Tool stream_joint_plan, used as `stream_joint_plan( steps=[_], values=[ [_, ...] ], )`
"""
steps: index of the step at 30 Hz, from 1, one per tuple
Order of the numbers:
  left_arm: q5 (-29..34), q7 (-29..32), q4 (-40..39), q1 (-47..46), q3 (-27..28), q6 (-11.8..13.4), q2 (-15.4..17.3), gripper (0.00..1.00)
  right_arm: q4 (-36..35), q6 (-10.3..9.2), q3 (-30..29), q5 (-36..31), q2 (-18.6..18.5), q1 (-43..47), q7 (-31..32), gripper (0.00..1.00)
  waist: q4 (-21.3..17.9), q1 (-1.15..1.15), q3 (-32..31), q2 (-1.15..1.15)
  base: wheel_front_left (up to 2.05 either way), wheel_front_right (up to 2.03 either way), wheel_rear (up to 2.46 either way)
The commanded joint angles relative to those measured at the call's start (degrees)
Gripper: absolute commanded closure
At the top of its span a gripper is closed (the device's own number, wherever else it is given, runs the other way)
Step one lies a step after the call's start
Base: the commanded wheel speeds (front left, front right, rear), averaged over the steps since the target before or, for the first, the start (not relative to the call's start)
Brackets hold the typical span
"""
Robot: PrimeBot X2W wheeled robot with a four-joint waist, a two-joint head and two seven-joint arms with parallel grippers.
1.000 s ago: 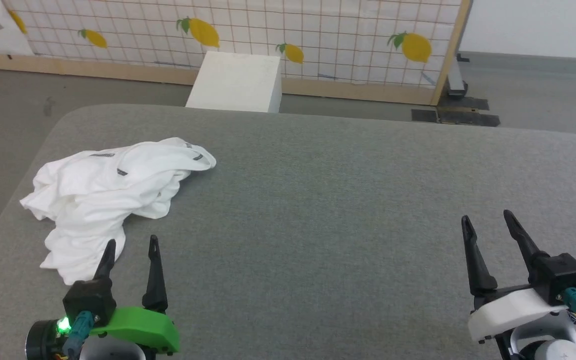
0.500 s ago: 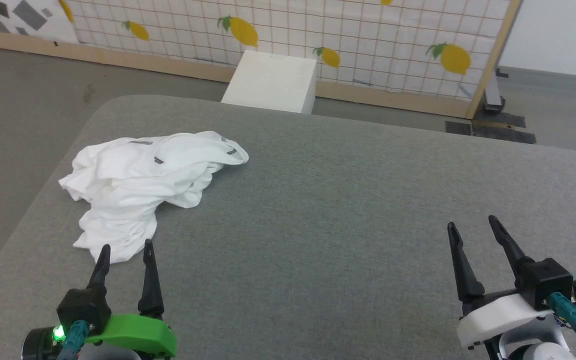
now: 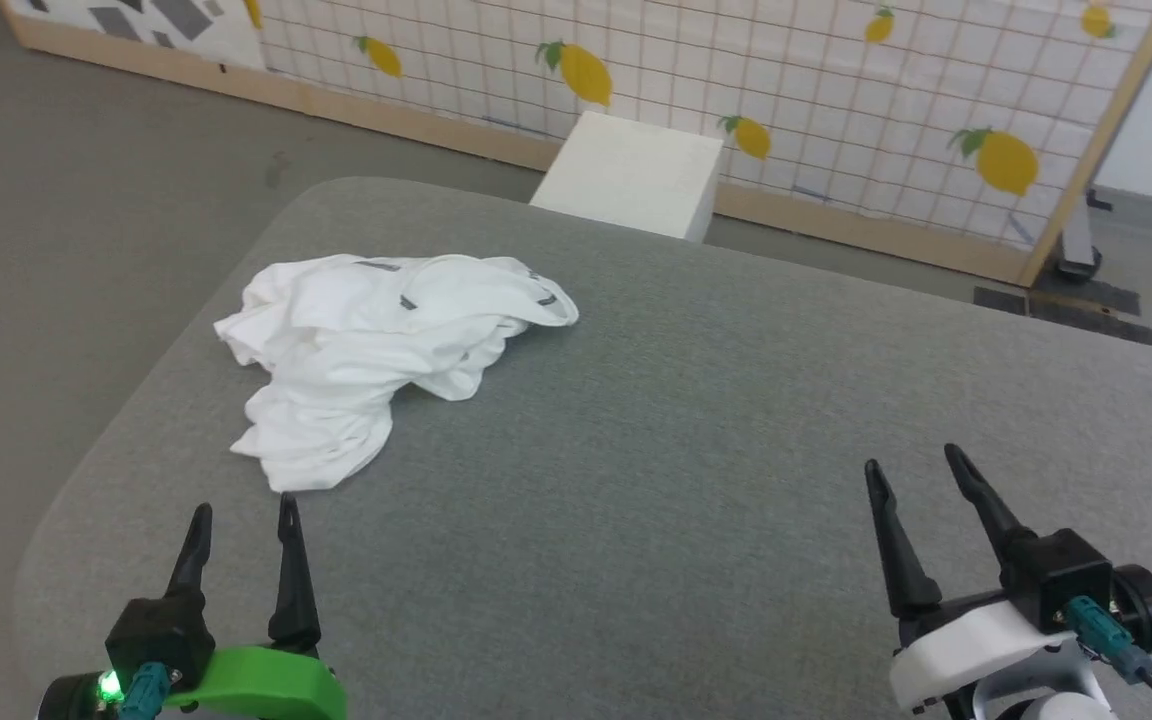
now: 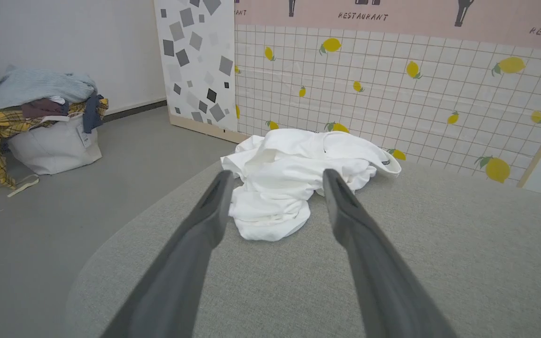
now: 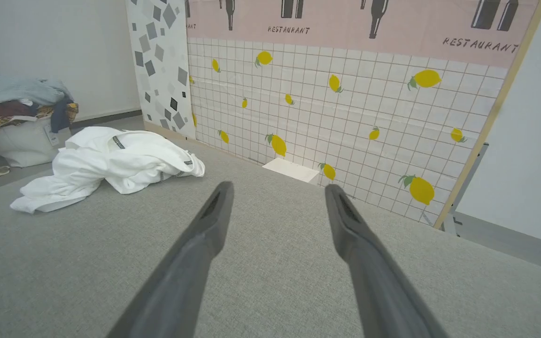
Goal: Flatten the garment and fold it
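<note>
Camera swung left; left pincer (image 3: 243, 504) by garment (image 3: 376, 340) and right pincer (image 3: 911, 458) hover open, fingers forward.

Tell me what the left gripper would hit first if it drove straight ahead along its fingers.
Possibly the garment: its crumpled near edge lies just ahead, centred between the fingers of the open left gripper. The gripper's height above the grey surface is unclear, so it might skim over.

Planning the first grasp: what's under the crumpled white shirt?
The grey fabric surface lies under the garment. Its bunched folds hide anything tucked beneath or inside them.
</note>
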Motion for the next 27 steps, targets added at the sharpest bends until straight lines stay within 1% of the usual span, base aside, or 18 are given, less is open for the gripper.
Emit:
stream_joint_plan(
  steps=[1,13,27],
  values=[
    [-0.5,-0.7,0.0,1.1,0.3,-0.2,-0.2,0.0,0.4,-0.07,0.3,0.3,0.1,0.7,-0.6,0.0,1.7,0.0,-0.6,0.0,0.0,0.0,0.0],
    [-1.0,-2.1,-0.3,2.7,1.3,-0.4,-0.2,0.0,1.7,-0.08,1.1,0.7,0.1,0.7,-2.1,0.0,6.2,0.0,-1.4,0.0,0.0,0.0,0.0],
    [-2.6,-3.7,-0.3,3.2,1.6,0.2,-0.3,0.0,2.5,-0.09,1.0,0.4,0.1,0.6,-3.7,0.0,9.3,0.0,-1.1,0.0,0.0,0.0,0.0]
  ],
)
